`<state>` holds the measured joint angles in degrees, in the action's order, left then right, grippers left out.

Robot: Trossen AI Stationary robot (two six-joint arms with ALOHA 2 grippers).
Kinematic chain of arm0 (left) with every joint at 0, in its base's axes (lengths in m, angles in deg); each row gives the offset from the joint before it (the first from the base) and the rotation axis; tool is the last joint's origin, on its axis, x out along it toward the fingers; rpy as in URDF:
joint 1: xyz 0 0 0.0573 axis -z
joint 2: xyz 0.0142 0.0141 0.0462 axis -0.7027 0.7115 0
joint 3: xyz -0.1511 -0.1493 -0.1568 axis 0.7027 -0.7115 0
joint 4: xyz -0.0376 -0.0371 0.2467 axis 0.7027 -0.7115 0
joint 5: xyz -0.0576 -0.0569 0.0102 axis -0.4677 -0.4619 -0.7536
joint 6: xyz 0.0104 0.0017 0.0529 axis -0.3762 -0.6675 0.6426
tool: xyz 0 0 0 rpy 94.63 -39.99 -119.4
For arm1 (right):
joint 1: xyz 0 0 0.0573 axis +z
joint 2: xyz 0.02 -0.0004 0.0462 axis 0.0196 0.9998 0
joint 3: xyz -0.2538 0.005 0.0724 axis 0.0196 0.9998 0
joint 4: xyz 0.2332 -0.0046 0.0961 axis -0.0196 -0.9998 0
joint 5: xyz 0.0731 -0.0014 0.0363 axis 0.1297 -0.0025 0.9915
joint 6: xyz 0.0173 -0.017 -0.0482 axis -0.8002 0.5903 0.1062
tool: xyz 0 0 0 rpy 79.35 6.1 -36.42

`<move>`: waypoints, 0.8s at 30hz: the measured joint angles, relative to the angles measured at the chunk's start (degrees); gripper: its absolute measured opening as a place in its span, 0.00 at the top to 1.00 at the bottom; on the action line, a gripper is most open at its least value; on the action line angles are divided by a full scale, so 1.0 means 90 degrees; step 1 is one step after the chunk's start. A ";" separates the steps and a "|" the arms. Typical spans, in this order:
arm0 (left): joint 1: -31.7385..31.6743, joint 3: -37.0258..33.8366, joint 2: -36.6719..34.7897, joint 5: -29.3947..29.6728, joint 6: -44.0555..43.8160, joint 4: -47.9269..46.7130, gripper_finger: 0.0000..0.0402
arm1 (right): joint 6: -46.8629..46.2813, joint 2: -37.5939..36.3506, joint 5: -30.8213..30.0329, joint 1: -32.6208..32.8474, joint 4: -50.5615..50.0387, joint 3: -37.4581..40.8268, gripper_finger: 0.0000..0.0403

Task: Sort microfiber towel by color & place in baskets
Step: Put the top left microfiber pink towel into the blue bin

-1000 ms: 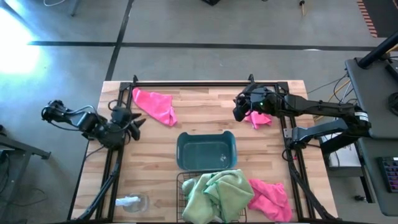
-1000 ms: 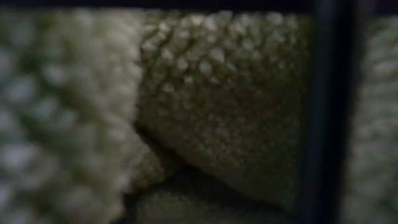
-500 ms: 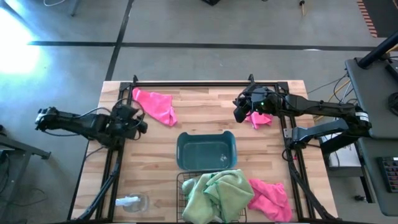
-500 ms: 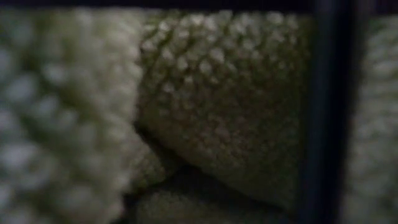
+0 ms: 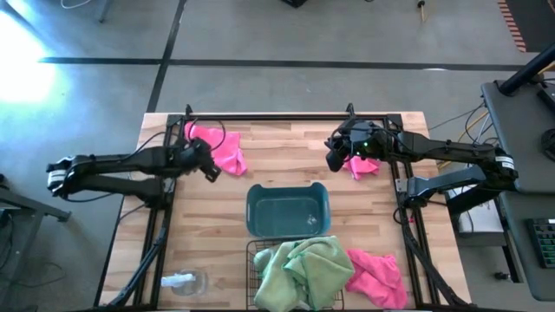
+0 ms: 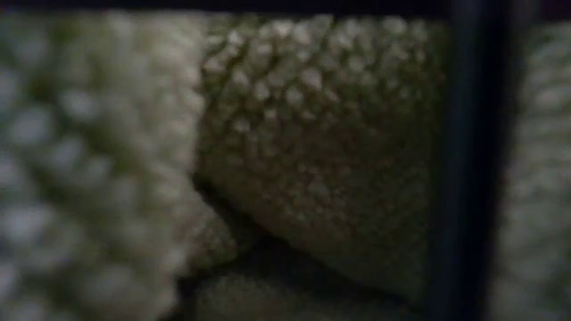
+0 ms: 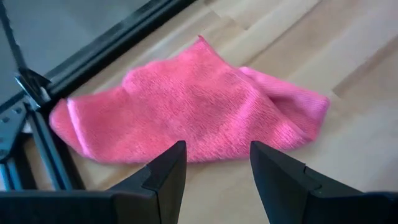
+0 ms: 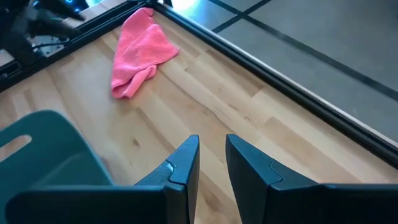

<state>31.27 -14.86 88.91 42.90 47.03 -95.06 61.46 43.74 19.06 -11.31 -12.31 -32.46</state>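
Observation:
A pink microfiber towel [image 5: 218,147] [image 7: 199,106] lies crumpled at the table's far left. My left gripper [image 5: 209,165] [image 7: 217,168] hovers open just beside its near edge, tilted down at it. A second pink towel [image 5: 362,165] lies at the far right, partly under my right arm. My right gripper [image 5: 332,159] [image 8: 212,162] stands above the table next to it, slightly open with nothing between its fingers. Green towels [image 5: 299,270] [image 6: 312,178] are heaped in the black wire basket [image 5: 253,260]. The blue-grey bin [image 5: 288,208] stands at the middle.
A third pink towel [image 5: 375,276] lies at the near right beside the wire basket. A small white-and-clear object [image 5: 184,282] sits at the near left. A black frame rail [image 5: 269,116] runs along the far edge. Bare wood lies between the two far towels.
My left arm has swung from the table's left edge toward the right, and its gripper has turned and come down toward the far-left pink towel, staying open. The towels have not moved.

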 joint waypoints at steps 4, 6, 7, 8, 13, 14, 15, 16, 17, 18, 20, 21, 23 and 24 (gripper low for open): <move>-0.0358 0.0232 0.0318 -0.0271 0.0337 0.0067 0.60 | 0.0053 0.0000 0.0183 0.0000 -0.0007 0.0000 0.82; -0.0518 0.0266 0.0490 -0.0527 0.0486 0.0112 0.60 | 0.0110 0.0000 0.0187 0.0002 -0.0010 0.0000 0.82; -0.0588 0.0273 0.0588 -0.0626 0.0519 0.0150 0.60 | 0.0182 0.0000 0.0186 0.0000 -0.0010 0.0000 0.82; -0.0652 0.0277 0.0696 -0.0702 0.0543 0.0201 0.60 | 0.0257 0.0000 0.0186 0.0000 -0.0010 0.0000 0.82; -0.0860 0.0381 0.1295 -0.0725 0.0550 0.0334 0.60 | 0.0342 0.0000 0.0189 0.0000 -0.0010 0.0000 0.82; -0.0898 0.0424 0.1433 -0.0766 0.0559 0.0385 0.60 | 0.0375 0.0000 0.0205 0.0000 -0.0008 0.0000 0.82; -0.0946 0.0469 0.1563 -0.0896 0.0605 0.0423 0.60 | 0.0407 0.0000 0.0260 0.0000 -0.0009 0.0000 0.82; -0.0995 0.0516 0.1702 -0.1044 0.0654 0.0464 0.60 | 0.0435 0.0000 0.0313 0.0000 -0.0010 0.0000 0.82; -0.1034 0.0564 0.1847 -0.1190 0.0727 0.0536 0.60 | 0.0472 0.0000 0.0332 0.0000 -0.0010 0.0000 0.82; -0.1063 0.0613 0.1993 -0.1340 0.0810 0.0637 0.60 | 0.0501 0.0000 0.0333 0.0000 -0.0010 0.0000 0.82; -0.1092 0.0740 0.2284 -0.1485 0.0946 0.0808 0.60 | 0.0548 0.0000 0.0344 0.0000 -0.0010 0.0000 0.82; -0.1097 0.0820 0.2432 -0.1503 0.1003 0.0846 0.60 | 0.0560 0.0000 0.0344 0.0000 -0.0010 0.0000 0.82; -0.1104 0.1005 0.2727 -0.1506 0.1124 0.0869 0.60 | 0.0597 0.0000 0.0350 0.0000 -0.0010 0.0000 0.82; -0.1111 0.1100 0.2870 -0.1506 0.1185 0.0871 0.60 | 0.0618 0.0000 0.0353 0.0000 -0.0010 0.0000 0.82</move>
<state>21.27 -4.96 114.74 29.35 57.69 -87.22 67.02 43.74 22.24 -11.31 -12.40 -32.46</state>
